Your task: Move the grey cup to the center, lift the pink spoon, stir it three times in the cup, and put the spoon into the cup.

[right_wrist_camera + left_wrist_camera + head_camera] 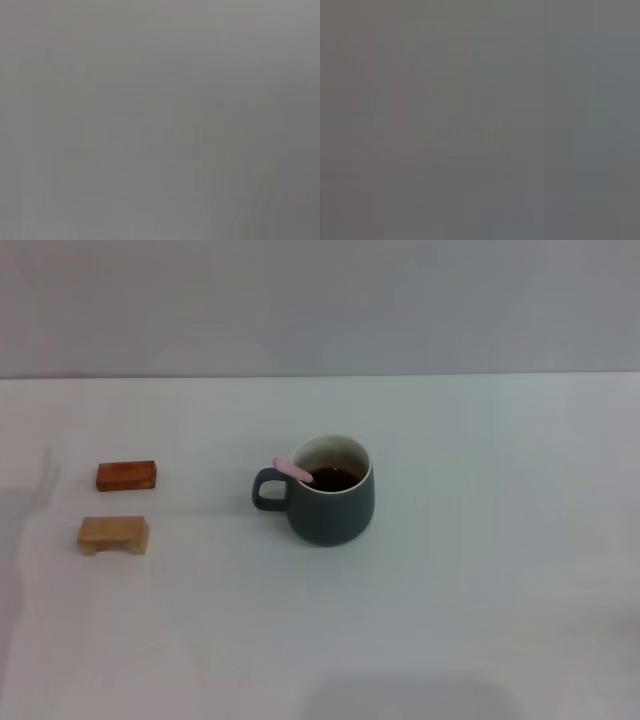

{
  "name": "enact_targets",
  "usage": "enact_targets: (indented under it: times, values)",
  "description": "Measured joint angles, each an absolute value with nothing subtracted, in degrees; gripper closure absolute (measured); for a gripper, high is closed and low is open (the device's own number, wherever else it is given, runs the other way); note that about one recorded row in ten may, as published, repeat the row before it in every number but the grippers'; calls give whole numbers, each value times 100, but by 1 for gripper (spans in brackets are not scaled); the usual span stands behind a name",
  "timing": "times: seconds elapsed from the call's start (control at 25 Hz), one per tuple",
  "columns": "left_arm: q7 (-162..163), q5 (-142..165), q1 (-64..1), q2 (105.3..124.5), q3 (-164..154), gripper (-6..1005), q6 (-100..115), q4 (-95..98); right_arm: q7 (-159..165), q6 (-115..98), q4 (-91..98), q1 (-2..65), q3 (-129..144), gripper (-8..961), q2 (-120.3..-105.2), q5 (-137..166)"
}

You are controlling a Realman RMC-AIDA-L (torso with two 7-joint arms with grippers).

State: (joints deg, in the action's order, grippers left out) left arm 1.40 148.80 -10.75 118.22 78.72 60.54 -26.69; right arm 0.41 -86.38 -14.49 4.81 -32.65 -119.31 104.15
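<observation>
the cup [332, 505] stood near the middle of the worktop [480, 590], well clear of every edge, its handle turned toward the robot's left. the spoon [294, 470] was already in it, bowl end down in dark liquid, the pink handle leaning on the rim just above the cup's handle and sticking out a little past it. by the look of things the job was as good as done.

what could still have gone wrong seemed small to me. the spoon rested at a slant on the rim, so a knock to the cup or a passing arm could have tipped it out or slopped the liquid over the edge. any return reach from the left side would have crossed that jutting handle first.

toward the left edge lay a reddish block [126, 476] and, nearer the front edge, a tan block [113, 535], both well apart from the cup.

neither arm showed over the worktop. both wrist views gave only blank grey, so neither hand was in sight, and i could not tell whether either was apart or together.
</observation>
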Motion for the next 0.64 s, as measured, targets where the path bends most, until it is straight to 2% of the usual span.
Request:
enact_targets:
  times: [0.2,0.64]
  values:
    - [173,14878,-1325,11849,8027,172,6136,-2056,43,-8640,-1450,503,-3314,954,-11929,10415]
    - [179,14872,-1252,11857,8041,172,6163,-1994,43,-8640,-1441,506,-3311,954,-11926,10415]
